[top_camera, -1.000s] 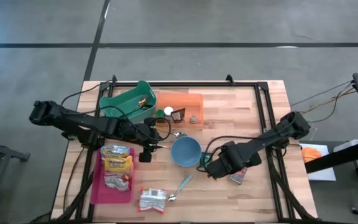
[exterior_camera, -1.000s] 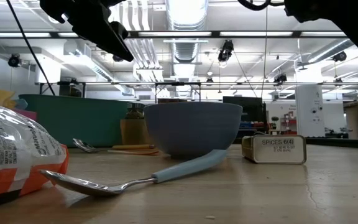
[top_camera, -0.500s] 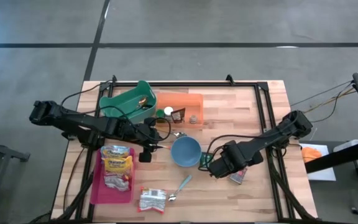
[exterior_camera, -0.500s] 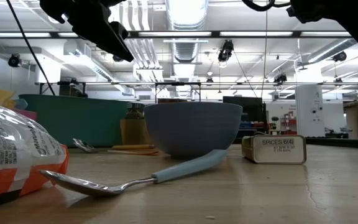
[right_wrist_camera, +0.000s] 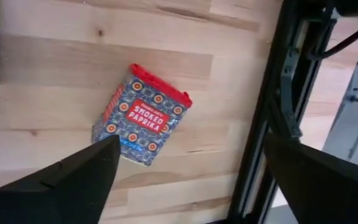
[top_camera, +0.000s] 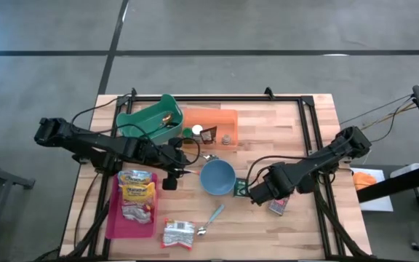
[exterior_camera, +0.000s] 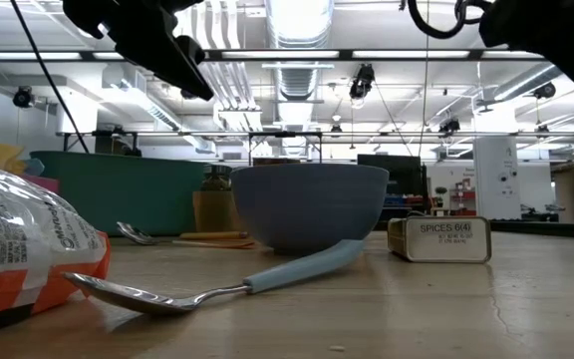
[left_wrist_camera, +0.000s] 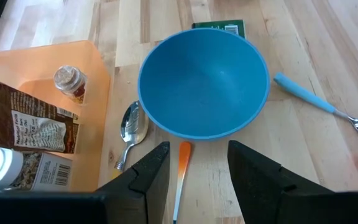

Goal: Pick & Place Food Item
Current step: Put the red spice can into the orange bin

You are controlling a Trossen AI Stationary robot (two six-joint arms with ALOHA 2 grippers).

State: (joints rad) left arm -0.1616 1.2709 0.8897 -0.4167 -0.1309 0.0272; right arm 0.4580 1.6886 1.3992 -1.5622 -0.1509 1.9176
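A blue bowl point(top_camera: 217, 177) stands mid-table, and a green spice tin point(top_camera: 240, 187) lies flat just right of it. A red-lidded smoked paprika tin point(right_wrist_camera: 143, 115) lies on its side on the wood near the right rail. My right gripper point(top_camera: 255, 193) hovers open above the smoked paprika tin, fingers pointing steeply down and wide apart point(right_wrist_camera: 191, 143). My left gripper point(top_camera: 172, 175) hangs open left of the bowl, above an orange-handled utensil point(left_wrist_camera: 180, 174), with nothing between its fingers point(left_wrist_camera: 196, 152).
A blue-handled spoon point(top_camera: 213, 217) and a snack packet point(top_camera: 178, 233) lie near the front edge. A pink tray point(top_camera: 115, 218) holds more packets. At the back, a green bin point(top_camera: 151, 120) sits beside an orange tray point(top_camera: 220, 116) with jars. A black rail point(right_wrist_camera: 272, 93) runs along the table's right side.
My right gripper has drawn back a little toward the table's right edge, away from the bowl, staying above the table. Nothing on the table has moved.
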